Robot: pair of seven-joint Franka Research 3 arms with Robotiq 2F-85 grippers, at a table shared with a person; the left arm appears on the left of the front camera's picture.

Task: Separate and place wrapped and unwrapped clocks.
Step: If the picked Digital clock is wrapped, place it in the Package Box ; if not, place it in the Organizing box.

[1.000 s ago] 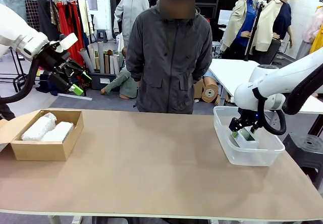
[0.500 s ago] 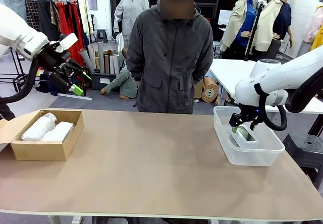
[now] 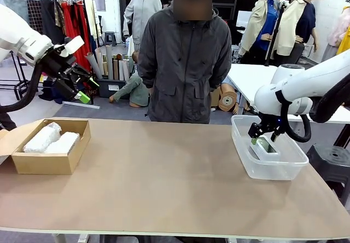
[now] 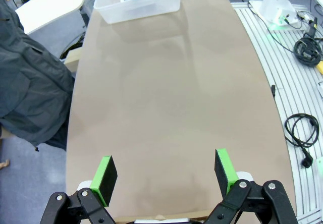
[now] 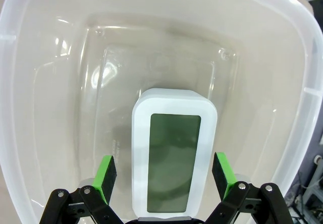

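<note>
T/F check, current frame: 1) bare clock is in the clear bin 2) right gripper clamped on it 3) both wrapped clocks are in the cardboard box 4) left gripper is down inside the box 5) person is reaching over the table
1) True: the bare clock lies screen-up in the clear bin.
2) False: the right gripper is open, pads apart from the clock.
3) True: both wrapped clocks lie in the cardboard box.
4) False: the left gripper is raised above the box, open.
5) False: the person stands behind the table, arms down.
</note>
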